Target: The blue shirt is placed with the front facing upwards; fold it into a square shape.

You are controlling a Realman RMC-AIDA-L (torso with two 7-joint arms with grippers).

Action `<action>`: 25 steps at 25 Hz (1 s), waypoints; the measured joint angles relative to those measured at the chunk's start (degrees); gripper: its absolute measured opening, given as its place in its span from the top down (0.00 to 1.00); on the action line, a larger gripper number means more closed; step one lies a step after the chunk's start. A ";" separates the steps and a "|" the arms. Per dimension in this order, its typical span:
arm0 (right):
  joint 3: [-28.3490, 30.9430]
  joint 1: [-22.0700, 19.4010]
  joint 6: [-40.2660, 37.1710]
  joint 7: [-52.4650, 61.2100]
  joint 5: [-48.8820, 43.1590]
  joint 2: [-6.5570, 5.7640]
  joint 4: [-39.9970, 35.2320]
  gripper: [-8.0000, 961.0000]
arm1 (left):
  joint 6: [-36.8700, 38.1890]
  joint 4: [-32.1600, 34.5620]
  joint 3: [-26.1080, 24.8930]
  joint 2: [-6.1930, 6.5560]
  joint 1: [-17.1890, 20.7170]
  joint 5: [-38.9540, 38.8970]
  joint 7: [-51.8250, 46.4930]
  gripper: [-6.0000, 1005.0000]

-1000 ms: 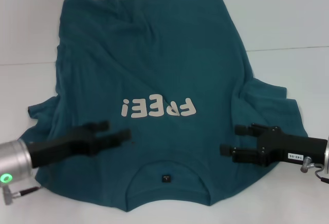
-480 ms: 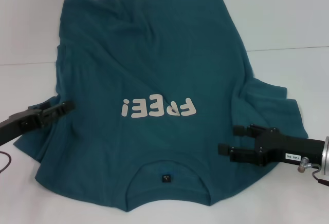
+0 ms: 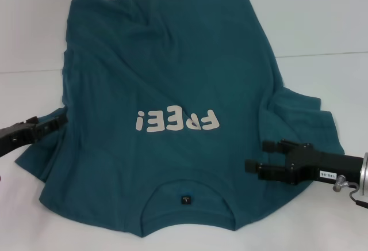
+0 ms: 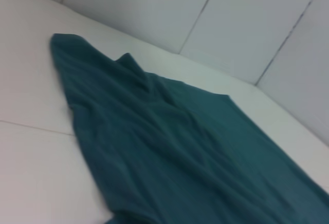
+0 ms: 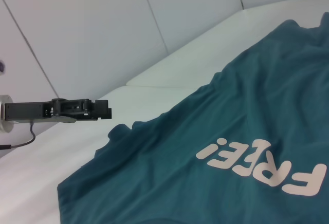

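Note:
The blue shirt (image 3: 172, 72) lies spread front-up on the white table (image 3: 322, 26), its pale "FREE!" lettering (image 3: 178, 121) upside down to me and the collar with the small dark neck label (image 3: 185, 199) nearest me. My left gripper (image 3: 49, 125) hovers open and empty at the edge of the shirt's left sleeve. In the right wrist view the left gripper (image 5: 105, 112) hangs above the table just off the cloth. My right gripper (image 3: 257, 156) stands open over the right shoulder, holding nothing. The left wrist view shows wrinkled shirt (image 4: 169, 147), white table and walls.
White walls (image 5: 103, 34) close the table at the back. A seam line (image 3: 322, 54) crosses the tabletop. Bare white table surrounds the shirt on the left, right and near sides.
My left gripper has drawn back to the left, from over the shirt beside the collar out to the left sleeve edge. The right gripper has barely moved. The shirt lies as before.

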 joint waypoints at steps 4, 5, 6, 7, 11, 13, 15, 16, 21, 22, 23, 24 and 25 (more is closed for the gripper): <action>-0.07 -0.23 0.19 0.32 -0.10 0.00 0.07 0.04 | -2.46 -0.15 0.18 0.00 -0.28 0.70 0.20 0.17; -0.07 -0.29 0.18 0.32 -0.09 0.00 0.11 0.04 | -3.09 -0.25 0.36 0.00 -0.29 0.81 0.38 0.17; -0.08 -0.34 0.19 0.32 -0.07 0.00 0.16 0.04 | -3.39 -0.31 0.51 -0.01 -0.30 0.87 0.52 0.17; -0.10 -0.38 0.19 0.32 -0.06 0.00 0.21 0.04 | -3.67 -0.37 0.68 -0.05 -0.30 0.90 0.68 0.17; -0.20 -0.45 0.19 0.32 -0.04 0.00 0.44 0.04 | -5.07 -0.86 0.97 -0.27 -0.28 0.95 1.31 0.18; -0.20 -0.44 0.18 0.31 -0.04 0.00 0.70 0.04 | -5.99 -1.26 1.71 -0.36 -0.31 0.97 1.48 0.18; -0.18 -0.41 0.18 0.31 -0.07 0.00 0.81 0.04 | -6.84 -1.42 2.63 -0.49 -0.33 0.99 1.50 0.18; -0.22 -0.41 0.18 0.31 -0.07 0.00 0.83 0.04 | -7.12 -1.52 3.01 -0.55 -0.32 1.01 1.51 0.19; -0.30 -0.38 0.16 0.31 -0.05 0.00 0.83 0.04 | -7.42 -1.74 3.65 -0.61 -0.37 1.07 1.52 0.19; -0.33 -0.37 0.16 0.31 -0.03 0.00 0.83 0.04 | -7.42 -1.74 3.65 -0.61 -0.39 1.07 1.52 0.19; -0.33 -0.37 0.16 0.31 -0.03 0.00 0.83 0.04 | -7.43 -1.74 3.66 -0.62 -0.39 1.07 1.52 0.20; -0.31 -0.36 0.16 0.31 -0.03 0.00 0.83 0.04 | -7.44 -1.74 3.67 -0.62 -0.39 1.07 1.52 0.20; -0.29 -0.36 0.16 0.31 -0.03 0.00 0.83 0.04 | -7.44 -1.74 3.66 -0.62 -0.39 1.07 1.52 0.20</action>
